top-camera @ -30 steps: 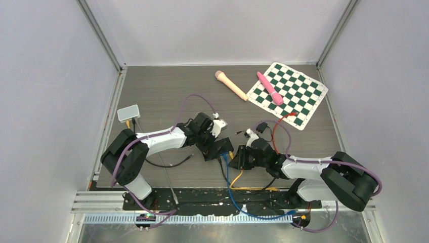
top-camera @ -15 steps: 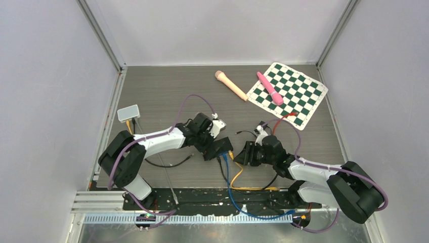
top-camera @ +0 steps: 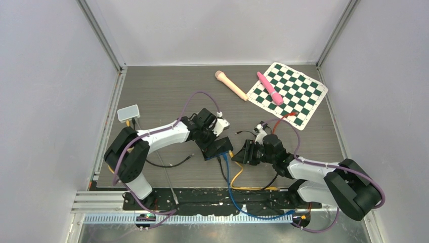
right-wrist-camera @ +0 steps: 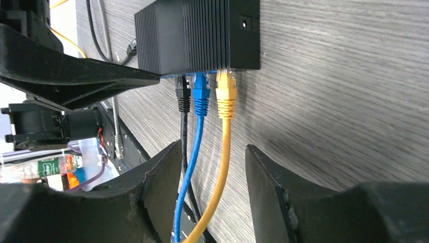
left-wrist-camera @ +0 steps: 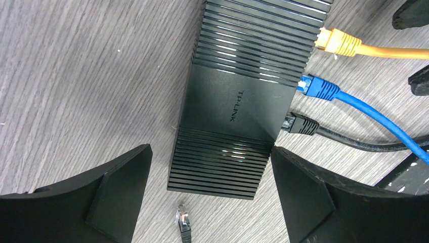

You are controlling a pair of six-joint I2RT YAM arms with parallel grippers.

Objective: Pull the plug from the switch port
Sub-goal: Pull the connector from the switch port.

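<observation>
The black TP-LINK switch (left-wrist-camera: 238,106) lies on the grey table, also seen in the top view (top-camera: 220,148). A yellow plug (left-wrist-camera: 340,43), a blue plug (left-wrist-camera: 317,87) and a black plug (left-wrist-camera: 302,124) sit in its ports; the right wrist view shows them too: yellow (right-wrist-camera: 226,96), blue (right-wrist-camera: 201,93), black (right-wrist-camera: 182,93). My left gripper (left-wrist-camera: 212,202) is open, its fingers flanking the switch's near end. My right gripper (right-wrist-camera: 215,172) is open a short way back from the plugs, with the yellow and blue cables running between its fingers.
A loose black plug (left-wrist-camera: 183,223) lies by the switch's end. A checkered mat (top-camera: 288,93) with a pink stick (top-camera: 269,88), a peach stick (top-camera: 231,85), a white box (top-camera: 128,113) and a red cable (top-camera: 277,126) lie around.
My right gripper has opened wider and moved a little, still close to the plugs. My left gripper has stayed almost still at the switch. All three plugs stay in.
</observation>
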